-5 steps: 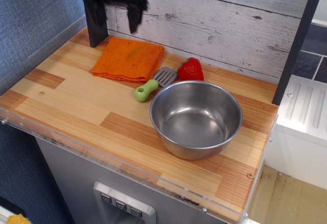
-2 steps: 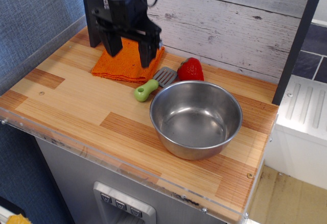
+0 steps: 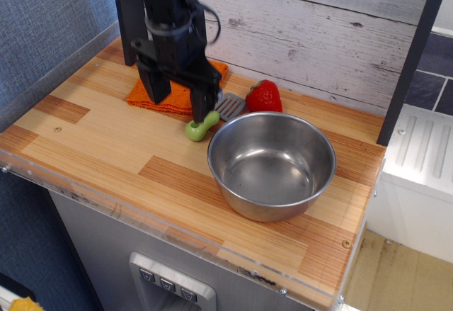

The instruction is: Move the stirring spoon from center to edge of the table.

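Note:
The stirring spoon (image 3: pixel 199 127) lies on the table (image 3: pixel 106 148) near the middle back, lime-green handle toward the front left, grey slotted head (image 3: pixel 230 105) toward the back right. My black gripper (image 3: pixel 177 98) hangs open just above and left of it. One finger (image 3: pixel 203 105) stands right over the handle's upper part. The other finger (image 3: pixel 150 87) is over the orange cloth's front edge. Nothing is between the fingers.
An orange cloth (image 3: pixel 166 95) lies under the gripper at the back left. A red toy strawberry (image 3: pixel 264 97) sits right of the spoon's head. A large steel bowl (image 3: pixel 271 164) stands just right of the spoon. A clear acrylic rim (image 3: pixel 177 233) lines the front edge.
The gripper has come down from the top back and moved forward and right, from over the cloth to just above the spoon's handle. The spoon has not moved.

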Motion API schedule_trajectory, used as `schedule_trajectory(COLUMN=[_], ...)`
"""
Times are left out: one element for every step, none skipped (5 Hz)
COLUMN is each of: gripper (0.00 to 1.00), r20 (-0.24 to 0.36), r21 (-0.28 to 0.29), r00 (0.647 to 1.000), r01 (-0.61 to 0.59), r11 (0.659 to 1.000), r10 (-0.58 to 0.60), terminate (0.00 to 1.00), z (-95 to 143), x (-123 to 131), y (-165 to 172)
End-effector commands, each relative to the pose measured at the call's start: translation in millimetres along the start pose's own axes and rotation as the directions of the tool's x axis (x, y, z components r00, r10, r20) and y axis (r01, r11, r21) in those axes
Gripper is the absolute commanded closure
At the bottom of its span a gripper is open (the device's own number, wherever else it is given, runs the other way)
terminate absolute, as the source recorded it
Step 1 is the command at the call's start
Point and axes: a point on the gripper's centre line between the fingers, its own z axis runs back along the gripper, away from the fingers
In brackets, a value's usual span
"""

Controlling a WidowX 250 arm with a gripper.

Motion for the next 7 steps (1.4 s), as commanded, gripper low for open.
schedule_trajectory(gripper=[0.0,0.0,0.0,1.0,1.0,1.0,1.0], r20=[0.035,0.012,0.004,0.009,0.004,0.01,0.006], r21=[-0.011,-0.004,-0.007,0.0,0.003,0.008,0.014], r00=[0.999,1.0,1.0,1.0,1.0,1.0,1.0], r01=[0.011,0.029,0.026,0.03,0.023,0.021,0.014], r11=[1.0,1.0,1.0,1.0,1.0,1.0,1.0], r10=[-0.01,-0.029,-0.026,-0.03,-0.023,-0.021,-0.014], terminate=[0.0,0.0,0.0,0.0,0.0,0.0,0.0], z=[-11,-20,-24,-24,-23,-23,-20], x=[5,5,5,3,3,3,3], y=[-2,-4,-3,-4,-4,-4,-2])
